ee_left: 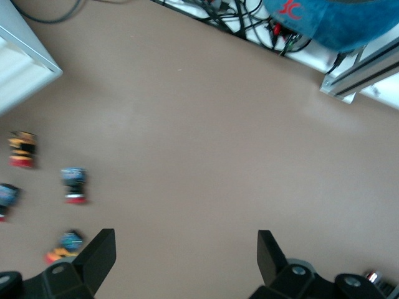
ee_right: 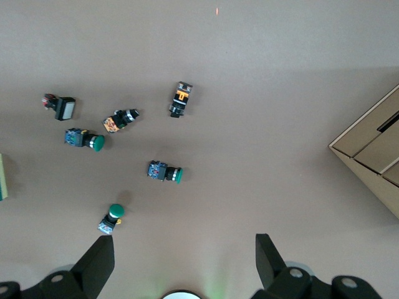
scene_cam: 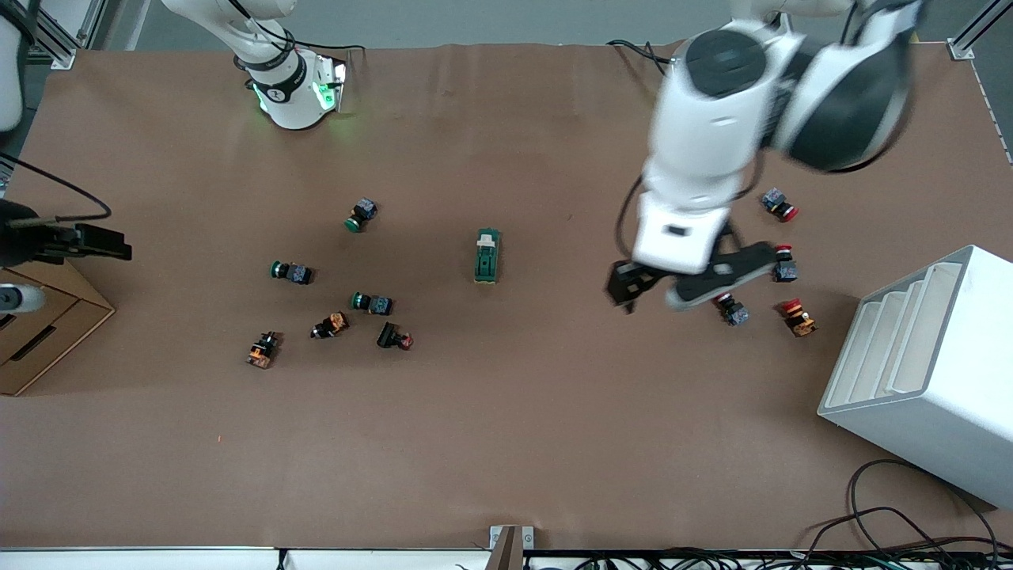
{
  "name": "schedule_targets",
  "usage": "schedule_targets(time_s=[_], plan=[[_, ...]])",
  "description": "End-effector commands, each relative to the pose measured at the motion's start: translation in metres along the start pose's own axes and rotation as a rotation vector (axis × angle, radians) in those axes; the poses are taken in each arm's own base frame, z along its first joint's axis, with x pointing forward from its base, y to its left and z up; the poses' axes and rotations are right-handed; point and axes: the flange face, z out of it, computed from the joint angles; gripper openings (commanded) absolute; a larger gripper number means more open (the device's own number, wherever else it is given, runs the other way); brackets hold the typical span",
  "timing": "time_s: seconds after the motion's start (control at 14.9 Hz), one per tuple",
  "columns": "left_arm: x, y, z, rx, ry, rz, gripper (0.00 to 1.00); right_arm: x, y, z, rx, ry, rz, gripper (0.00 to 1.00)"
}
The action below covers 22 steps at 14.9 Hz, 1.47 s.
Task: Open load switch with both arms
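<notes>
Surface: a wide table (scene_cam: 506, 443) covered in plain brown paper, with a white slotted rack (scene_cam: 926, 364) at the left arm's end and a cardboard box (scene_cam: 47, 332) at the right arm's end.
Load switch: the small dark green rectangular block with a white sliding piece (scene_cam: 487, 255) lies untouched at mid-table, well apart from both pairs of fingers.
Left gripper: the black two-finger gripper (scene_cam: 633, 286) hangs over bare table beside a scatter of red-capped push-buttons (scene_cam: 779, 206); its fingers (ee_left: 100, 252) are spread wide with nothing between them.
Right gripper: the black gripper (ee_right: 184, 265) waits at the table's edge by the box, fingers (ee_right: 96, 261) spread and empty, green-capped push-buttons (ee_right: 165, 172) below them.
Step in hand: judged as the approach.
Doing it well: one gripper should probably pin the green body by its long sides, while the other takes only the white piece.
</notes>
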Motion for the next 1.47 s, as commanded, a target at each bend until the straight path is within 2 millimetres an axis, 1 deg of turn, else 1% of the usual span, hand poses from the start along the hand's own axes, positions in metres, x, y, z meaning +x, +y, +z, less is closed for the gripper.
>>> schedule_targets(time_s=[0.0, 0.07, 0.13, 0.2, 0.33, 0.47, 0.54, 0.6, 0.67, 0.87, 0.94, 1.14, 1.27, 1.41], plan=[[0.013, -0.064, -0.038, 0.023, -0.054, 0.132, 1.00, -0.028, 0.001, -0.005, 0.024, 0.009, -0.007, 1.00], [0.021, -0.088, -0.052, 0.016, -0.072, 0.150, 1.00, -0.039, -0.001, -0.006, 0.023, 0.017, -0.008, 1.00], [0.031, -0.115, -0.059, 0.003, -0.093, 0.164, 1.00, -0.048, -0.002, -0.007, 0.020, 0.023, -0.008, 1.00], [0.037, -0.134, -0.067, -0.021, -0.107, 0.199, 1.00, -0.055, -0.002, -0.007, 0.019, 0.027, -0.008, 1.00], [0.048, -0.184, -0.079, -0.037, -0.129, 0.270, 1.00, -0.068, -0.004, -0.011, 0.012, 0.031, -0.008, 1.00], [0.053, -0.219, -0.083, -0.017, -0.161, 0.320, 1.00, -0.081, -0.012, -0.013, 0.008, 0.031, -0.020, 1.00], [0.055, -0.232, -0.087, -0.014, -0.171, 0.351, 1.00, -0.087, -0.019, -0.013, -0.003, 0.033, -0.033, 1.00], [0.055, -0.241, -0.087, -0.013, -0.181, 0.394, 1.00, -0.092, -0.022, -0.017, -0.021, 0.038, -0.036, 1.00], [0.054, -0.252, -0.088, -0.010, -0.193, 0.423, 1.00, -0.095, -0.019, -0.019, -0.022, 0.038, -0.031, 1.00], [0.040, -0.269, -0.084, -0.001, -0.211, 0.418, 1.00, -0.108, -0.013, -0.028, -0.019, 0.055, -0.016, 1.00], [0.035, -0.271, -0.079, 0.001, -0.220, 0.416, 1.00, -0.115, -0.010, -0.032, -0.018, 0.063, -0.012, 1.00], [0.021, -0.277, -0.078, 0.002, -0.203, 0.413, 1.00, -0.139, -0.009, -0.043, -0.014, 0.077, -0.005, 1.00], [0.014, -0.279, -0.080, -0.003, -0.200, 0.410, 1.00, -0.140, -0.007, -0.044, -0.013, 0.082, -0.002, 1.00], [0.007, -0.276, -0.087, -0.008, -0.191, 0.418, 1.00, -0.137, -0.007, -0.043, -0.004, 0.088, -0.002, 1.00]])
